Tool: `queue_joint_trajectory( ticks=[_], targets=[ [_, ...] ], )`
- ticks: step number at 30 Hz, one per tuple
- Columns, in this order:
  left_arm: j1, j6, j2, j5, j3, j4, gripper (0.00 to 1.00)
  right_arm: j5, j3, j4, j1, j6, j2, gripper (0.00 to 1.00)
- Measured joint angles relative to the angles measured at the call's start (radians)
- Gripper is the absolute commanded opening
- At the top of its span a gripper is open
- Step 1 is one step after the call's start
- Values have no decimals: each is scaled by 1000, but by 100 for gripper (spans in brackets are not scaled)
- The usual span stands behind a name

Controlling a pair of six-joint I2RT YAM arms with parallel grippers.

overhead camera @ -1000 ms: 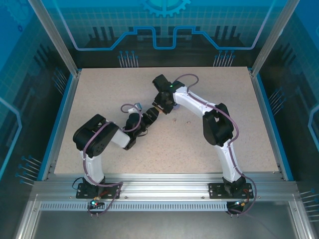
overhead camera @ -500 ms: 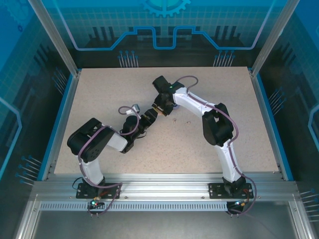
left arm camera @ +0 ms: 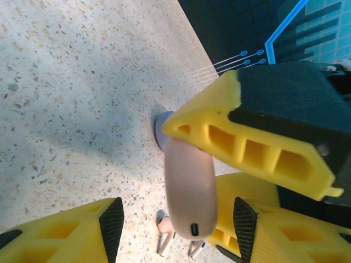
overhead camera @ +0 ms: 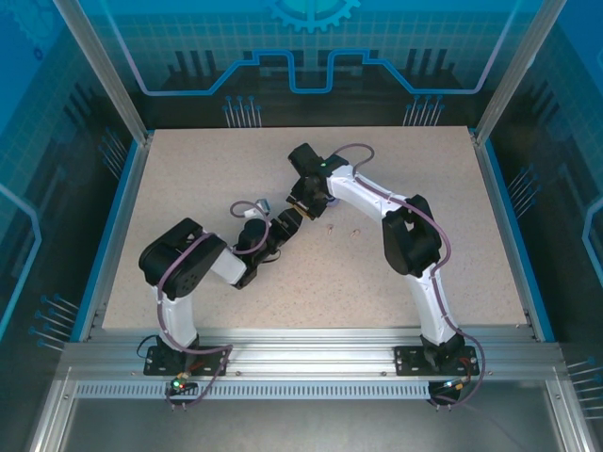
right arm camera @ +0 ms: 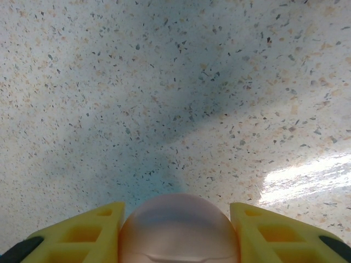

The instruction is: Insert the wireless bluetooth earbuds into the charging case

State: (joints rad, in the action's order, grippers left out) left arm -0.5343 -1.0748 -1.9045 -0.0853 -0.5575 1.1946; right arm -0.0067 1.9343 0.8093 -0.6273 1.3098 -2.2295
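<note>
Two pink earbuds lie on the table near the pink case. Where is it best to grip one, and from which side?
Probably by its thin stem, from above: each pink earbud rests on the table, too low for a side grip. The pink case, held in the right gripper, crowds them; lift it first.

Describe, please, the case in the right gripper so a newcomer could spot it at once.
Look to the middle of the speckled table. There the right gripper holds a rounded case: glossy pinkish-beige, unlike the lilac thing beside it, and far bigger than the stemmed buds nearby.
</note>
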Motion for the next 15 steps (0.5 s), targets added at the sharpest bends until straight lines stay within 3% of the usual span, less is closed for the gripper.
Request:
queue_joint_trajectory(
  ticks=[9,15],
  targets=[
    [0,0,-17,3,-49,0,53,-2,0,-3,0,0,0,39],
    [0,1,-29,3,-63,-1,38,-2,0,-11,0,0,0,39]
  ],
)
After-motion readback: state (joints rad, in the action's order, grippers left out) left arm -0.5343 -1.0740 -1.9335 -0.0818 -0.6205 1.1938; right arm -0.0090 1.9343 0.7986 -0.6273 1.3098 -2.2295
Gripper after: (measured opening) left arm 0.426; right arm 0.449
